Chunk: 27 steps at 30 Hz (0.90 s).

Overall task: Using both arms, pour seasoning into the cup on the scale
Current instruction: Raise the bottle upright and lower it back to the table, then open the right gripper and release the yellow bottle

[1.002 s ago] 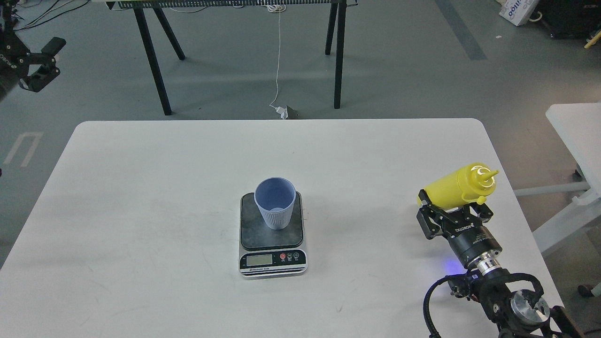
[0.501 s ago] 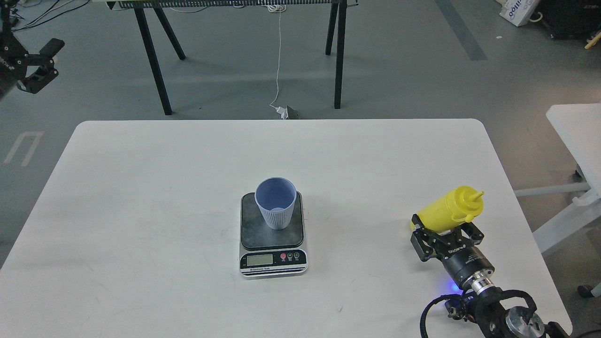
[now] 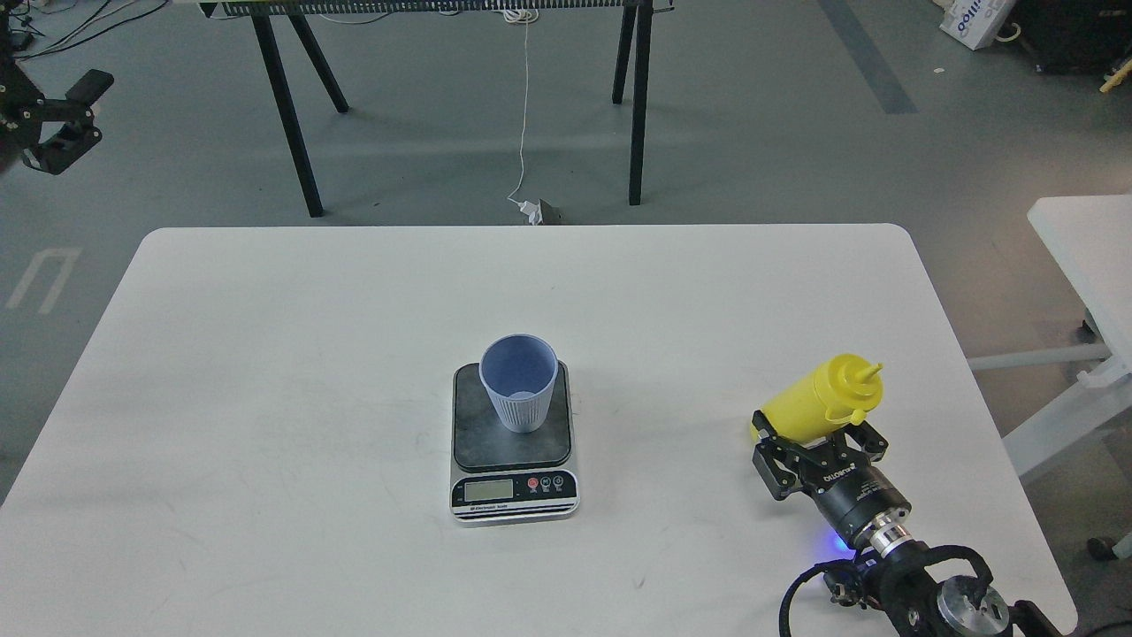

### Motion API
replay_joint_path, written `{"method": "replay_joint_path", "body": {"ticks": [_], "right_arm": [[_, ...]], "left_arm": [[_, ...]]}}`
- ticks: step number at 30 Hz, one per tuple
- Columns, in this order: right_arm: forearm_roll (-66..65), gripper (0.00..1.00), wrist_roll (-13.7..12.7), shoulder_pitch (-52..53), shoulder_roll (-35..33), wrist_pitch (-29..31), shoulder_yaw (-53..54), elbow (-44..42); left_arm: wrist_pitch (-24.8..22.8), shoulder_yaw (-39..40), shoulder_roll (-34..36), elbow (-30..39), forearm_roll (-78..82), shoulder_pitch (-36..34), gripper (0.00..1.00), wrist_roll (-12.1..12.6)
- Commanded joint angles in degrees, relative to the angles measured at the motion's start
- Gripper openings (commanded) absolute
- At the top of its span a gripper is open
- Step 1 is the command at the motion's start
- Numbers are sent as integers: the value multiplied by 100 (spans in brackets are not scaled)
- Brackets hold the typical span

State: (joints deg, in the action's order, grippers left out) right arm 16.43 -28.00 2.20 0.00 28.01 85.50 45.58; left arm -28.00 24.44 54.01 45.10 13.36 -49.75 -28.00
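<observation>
While tilted, the seasoning (image 3: pixel 815 402) sits clamped between the right gripper (image 3: pixel 818 442)'s 2 fingers.

White table (image 3: pixel 265 354); trestle legs (image 3: pixel 287 106), cable (image 3: pixel 523 115) behind.

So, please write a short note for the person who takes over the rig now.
Right hand: shut on the seasoning bottle, tilted, low over the table's right side.
Left hand: far left, off the table, holds nothing; open.
Cup: upright on the scale, table centre.
Done: bottle grasped.
Left: leave it standing on the table, back the hand away.
</observation>
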Motion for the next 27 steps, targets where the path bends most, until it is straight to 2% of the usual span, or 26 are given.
{"method": "replay_joint_path", "body": {"ticks": [1,5,9,15,27], "right_arm": [[9,86,0,-18,0,-1,10,48],[18,92,0,-18,0,-1,10,65],[18,94,0,-18,0,-1,28,57],[35,94,0,-88,0,-1,54,109],[53,94,0,-852,-167,-1,-8,1058]], "left_arm": [[0,0,22,-2,-9,0,100,0],[0,0,31,7,0,0,100,0],[0,0,39,7,0,0,100,0],[0,-9,4,7,0,0,100,0],[0,0,-57,-2,0,26,100,0]]}}
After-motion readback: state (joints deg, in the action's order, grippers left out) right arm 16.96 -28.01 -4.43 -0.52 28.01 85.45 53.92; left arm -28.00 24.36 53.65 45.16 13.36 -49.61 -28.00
